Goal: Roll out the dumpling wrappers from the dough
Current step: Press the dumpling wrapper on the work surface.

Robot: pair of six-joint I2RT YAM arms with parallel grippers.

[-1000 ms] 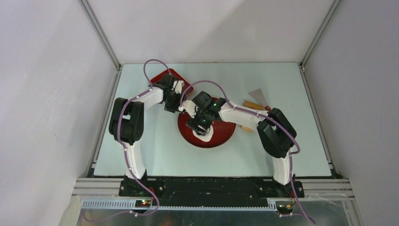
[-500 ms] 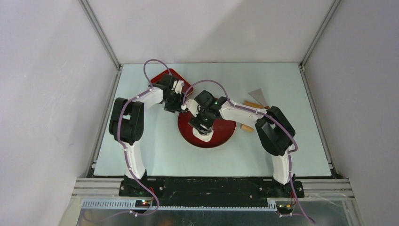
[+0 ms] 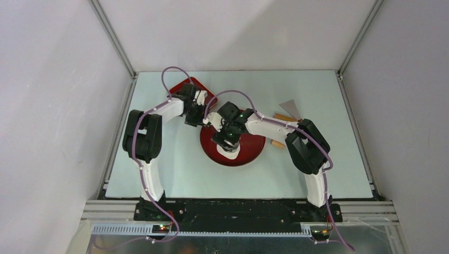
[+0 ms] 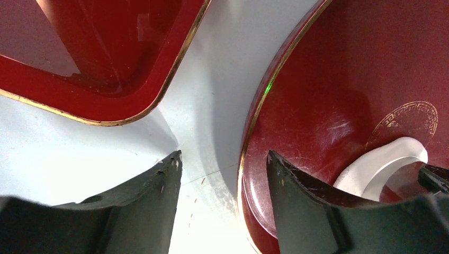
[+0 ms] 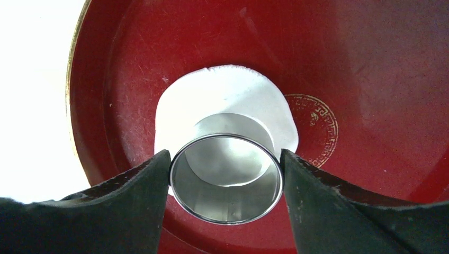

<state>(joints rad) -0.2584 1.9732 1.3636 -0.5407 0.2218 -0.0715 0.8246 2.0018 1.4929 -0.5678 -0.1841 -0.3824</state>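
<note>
Cutting barely begun: R end effector (image 5: 225, 159) grips ring cutter (image 5: 227, 203) over flattened dough (image 5: 227, 87), L end effector (image 4: 223, 159) agape astride plate (image 4: 317, 79) rim; nothing cut free yet.

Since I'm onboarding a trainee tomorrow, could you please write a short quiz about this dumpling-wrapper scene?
1. What do the right fingers hold? A) spoon B) metal ring cutter C) rolling pin
2. True or false: the left fingers stand open astride the rim of the round red plate.
3. What lies under the cutter?
Key: 1 B; 2 true; 3 flattened white dough on the plate.
</note>
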